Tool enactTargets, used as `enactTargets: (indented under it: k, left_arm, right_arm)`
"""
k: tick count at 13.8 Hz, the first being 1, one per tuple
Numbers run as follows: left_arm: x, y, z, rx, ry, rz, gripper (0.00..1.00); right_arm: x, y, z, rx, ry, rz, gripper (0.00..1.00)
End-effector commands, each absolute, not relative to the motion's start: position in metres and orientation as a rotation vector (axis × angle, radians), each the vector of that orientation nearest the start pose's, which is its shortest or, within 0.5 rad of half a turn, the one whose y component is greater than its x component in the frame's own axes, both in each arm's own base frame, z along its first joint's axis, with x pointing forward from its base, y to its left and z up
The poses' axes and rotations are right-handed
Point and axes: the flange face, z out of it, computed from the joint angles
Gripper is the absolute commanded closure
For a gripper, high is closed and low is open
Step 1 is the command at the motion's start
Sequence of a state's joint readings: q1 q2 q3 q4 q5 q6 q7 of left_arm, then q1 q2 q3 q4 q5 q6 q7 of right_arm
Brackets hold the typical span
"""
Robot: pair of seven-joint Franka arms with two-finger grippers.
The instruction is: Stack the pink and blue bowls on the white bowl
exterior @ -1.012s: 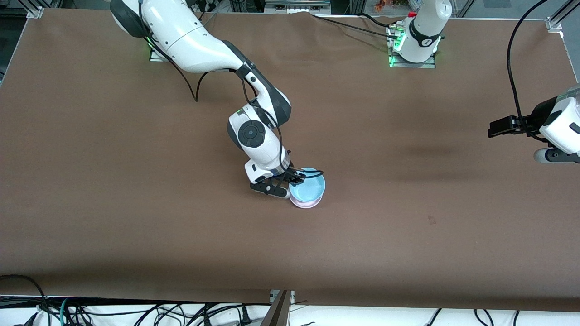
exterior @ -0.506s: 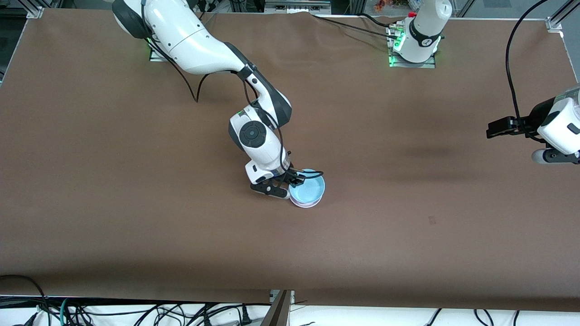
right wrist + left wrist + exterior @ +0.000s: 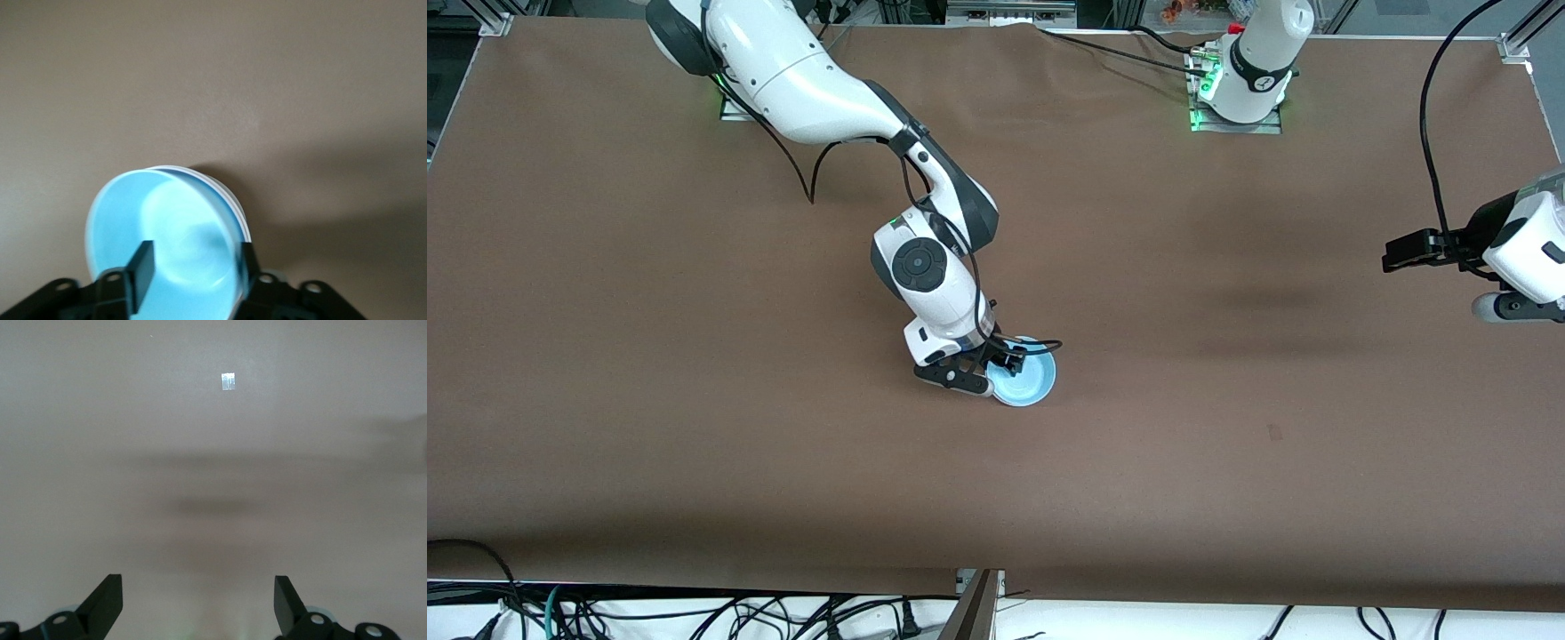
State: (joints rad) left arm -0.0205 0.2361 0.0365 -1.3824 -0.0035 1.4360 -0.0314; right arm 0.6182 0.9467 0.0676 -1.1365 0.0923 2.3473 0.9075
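The light blue bowl [image 3: 1027, 380] sits on top of the stack at the table's middle. It is low in the right wrist view [image 3: 163, 230]. Thin pale rim edges [image 3: 235, 205] of the bowls beneath it show there. I cannot tell the pink bowl from the white bowl; in the front view both are hidden under the blue one. My right gripper [image 3: 1000, 366] [image 3: 193, 260] is open, with one finger [image 3: 141, 267] inside the blue bowl and the other just outside its rim. My left gripper [image 3: 197, 583] is open and empty over bare table. The left arm [image 3: 1525, 244] waits at its end of the table.
The brown table cloth [image 3: 694, 400] covers the whole table. A small pale mark [image 3: 228, 381] lies on it under the left wrist, and a small dark mark [image 3: 1273, 433] lies nearer the front camera than the stack. Cables [image 3: 694, 613] hang along the front edge.
The blue bowl has come down onto the stack, and the pink rim seen beneath it before no longer shows. The right hand has hardly moved in the front view. The left arm has stayed still.
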Motion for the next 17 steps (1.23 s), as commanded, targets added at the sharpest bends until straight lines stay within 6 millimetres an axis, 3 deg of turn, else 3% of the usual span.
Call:
enactTargets:
  k: [1, 4, 6, 8, 10, 13, 15, 17]
  left_arm:
    - [0.614, 0.006, 0.568, -3.110, -0.041, 0.270, 0.00]
    - [0.614, 0.005, 0.567, -3.112, -0.038, 0.272, 0.00]
    - [0.614, 0.005, 0.567, -3.112, -0.038, 0.272, 0.00]
    - [0.614, 0.005, 0.567, -3.112, -0.038, 0.272, 0.00]
    - [0.614, 0.006, 0.567, -3.112, -0.041, 0.270, 0.00]
    - [0.615, 0.005, 0.568, -3.113, -0.040, 0.268, 0.00]
    - [0.615, 0.004, 0.568, -3.114, -0.038, 0.268, 0.00]
    - [0.615, 0.002, 0.568, -3.137, -0.046, 0.270, 0.00]
  right_arm:
    - [0.640, 0.471, 0.311, -2.844, 0.469, -0.155, 0.00]
    - [0.665, 0.422, 0.378, -2.828, 0.530, -0.223, 0.00]
    - [0.682, 0.359, 0.408, -2.892, 0.538, -0.231, 0.00]
    - [0.683, 0.295, 0.441, -2.969, 0.395, -0.139, 0.00]
    - [0.671, 0.236, 0.484, -3.013, 0.356, -0.007, 0.00]
    - [0.634, 0.163, 0.544, -3.049, 0.231, 0.107, 0.00]
    - [0.600, 0.119, 0.570, -3.061, 0.118, 0.154, 0.00]
    - [0.563, 0.092, 0.586, -3.057, 0.048, 0.163, 0.00]
